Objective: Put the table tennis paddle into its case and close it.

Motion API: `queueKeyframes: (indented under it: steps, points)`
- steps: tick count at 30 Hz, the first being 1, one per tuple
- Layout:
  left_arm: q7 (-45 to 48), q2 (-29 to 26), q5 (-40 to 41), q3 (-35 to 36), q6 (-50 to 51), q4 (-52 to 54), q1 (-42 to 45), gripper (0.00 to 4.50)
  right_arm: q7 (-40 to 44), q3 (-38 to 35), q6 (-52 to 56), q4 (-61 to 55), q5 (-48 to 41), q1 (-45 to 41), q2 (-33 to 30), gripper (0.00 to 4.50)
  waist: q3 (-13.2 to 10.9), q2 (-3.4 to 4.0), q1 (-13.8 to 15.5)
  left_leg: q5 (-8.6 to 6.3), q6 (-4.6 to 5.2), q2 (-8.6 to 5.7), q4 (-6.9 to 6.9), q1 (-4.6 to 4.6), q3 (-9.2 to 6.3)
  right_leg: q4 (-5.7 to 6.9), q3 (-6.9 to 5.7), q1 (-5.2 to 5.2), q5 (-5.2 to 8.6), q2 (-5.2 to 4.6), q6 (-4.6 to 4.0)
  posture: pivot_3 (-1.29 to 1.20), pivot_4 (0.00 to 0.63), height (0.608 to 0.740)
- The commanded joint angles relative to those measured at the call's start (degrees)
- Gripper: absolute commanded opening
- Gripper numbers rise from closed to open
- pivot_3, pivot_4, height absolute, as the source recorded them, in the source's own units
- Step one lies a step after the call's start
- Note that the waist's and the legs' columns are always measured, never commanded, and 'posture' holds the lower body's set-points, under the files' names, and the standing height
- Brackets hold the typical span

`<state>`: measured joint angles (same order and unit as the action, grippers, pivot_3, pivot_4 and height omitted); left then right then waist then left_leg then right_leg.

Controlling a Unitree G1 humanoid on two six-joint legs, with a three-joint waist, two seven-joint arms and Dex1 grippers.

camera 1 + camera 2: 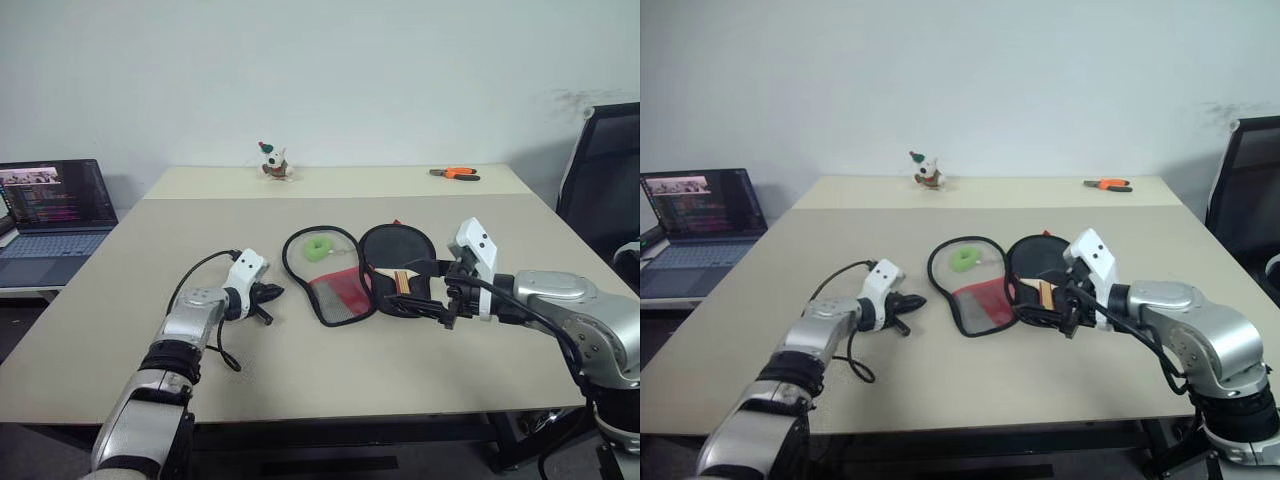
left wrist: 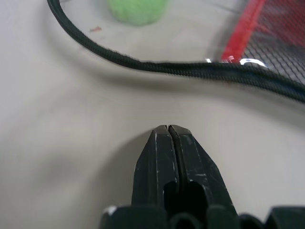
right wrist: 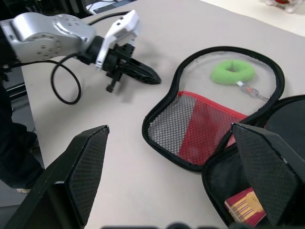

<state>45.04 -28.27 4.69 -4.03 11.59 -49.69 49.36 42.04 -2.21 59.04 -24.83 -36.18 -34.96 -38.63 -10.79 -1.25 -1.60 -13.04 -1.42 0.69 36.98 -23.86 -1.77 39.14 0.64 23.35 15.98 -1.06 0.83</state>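
The case (image 1: 338, 292) lies unzipped and spread flat at the table's middle. Its left half shows the mesh pocket, the red panel and the green ring pull (image 1: 320, 249). In its right half lies the table tennis paddle (image 1: 396, 248), black face up, its striped handle (image 3: 245, 208) toward me. My left gripper (image 1: 274, 293) rests low on the table just left of the case's rim, shut and empty. My right gripper (image 1: 447, 298) hovers over the handle end of the case, open, with nothing between its fingers (image 3: 88, 167).
Orange-handled pliers (image 1: 455, 173) and a small toy figure (image 1: 272, 162) sit at the table's far edge. A laptop (image 1: 55, 205) stands on a side desk to the left. A black chair (image 1: 605, 170) is at the right.
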Motion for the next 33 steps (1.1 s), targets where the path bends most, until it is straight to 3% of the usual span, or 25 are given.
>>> queueKeyframes:
  steps: [1, 10, 17, 23, 28, 33]
  points:
    - [-0.73, 1.54, -0.41, 1.3, -3.14, -4.0, 3.07, 0.06, -0.82, -1.66, -1.75, -0.88, 0.09, -0.6, -0.78, 4.5, 0.0, 0.0, -0.02, 0.0, 0.0, -0.01, 0.0, 0.0, 0.01, -0.01, 0.0, 0.0, -0.01, -0.01, 0.02, 0.0, 0.15, 0.74]
    - [-0.24, 7.91, -2.44, 1.01, -9.9, -13.34, 13.62, 0.06, -2.33, -1.81, -2.79, -1.02, 1.31, 0.99, -1.88, 4.5, -0.01, -0.04, 0.15, -0.01, 0.01, -0.09, 0.0, -0.03, 0.07, -0.06, -0.07, 0.0, -0.04, -0.03, 0.06, 0.0, 0.15, 0.74]
    - [1.45, 14.5, -1.04, 2.2, -13.21, -12.61, 21.71, 0.06, -4.73, -8.42, 0.51, -0.02, -0.31, 3.06, -4.74, 4.5, -0.02, -0.06, 0.37, -0.01, 0.02, -0.11, 0.01, -0.06, 0.09, -0.08, -0.07, 0.0, -0.05, -0.08, 0.1, 0.0, 0.15, 0.74]
    - [0.33, 21.06, -1.4, 3.11, -15.34, -16.11, 27.92, 0.06, -6.34, -9.92, 2.16, 0.26, -0.13, 3.37, -6.26, 4.5, -0.02, -0.07, 0.12, -0.02, 0.04, -0.21, 0.0, -0.03, 0.17, -0.09, -0.02, 0.0, -0.05, -0.03, 0.11, 0.0, 0.15, 0.74]
    - [0.32, 21.76, -1.48, 3.58, -16.34, -16.99, 28.03, 0.06, -8.26, -9.55, 2.21, 2.14, 0.66, 2.35, -5.69, 4.5, -0.02, -0.07, -0.51, -0.05, 0.08, -0.22, -0.03, 0.11, 0.34, -0.03, 0.17, 0.0, -0.05, 0.07, 0.11, 0.0, 0.15, 0.74]
    - [5.89, 17.87, 0.62, 4.77, -16.3, -12.52, 23.34, 0.06, -11.29, -6.6, 0.37, 8.81, 4.23, -0.95, -3.7, 4.5, -0.01, -0.04, -0.64, -0.05, 0.08, -0.17, -0.02, 0.14, 0.37, -0.01, 0.2, 0.01, -0.06, 0.12, 0.1, 0.0, 0.15, 0.74]
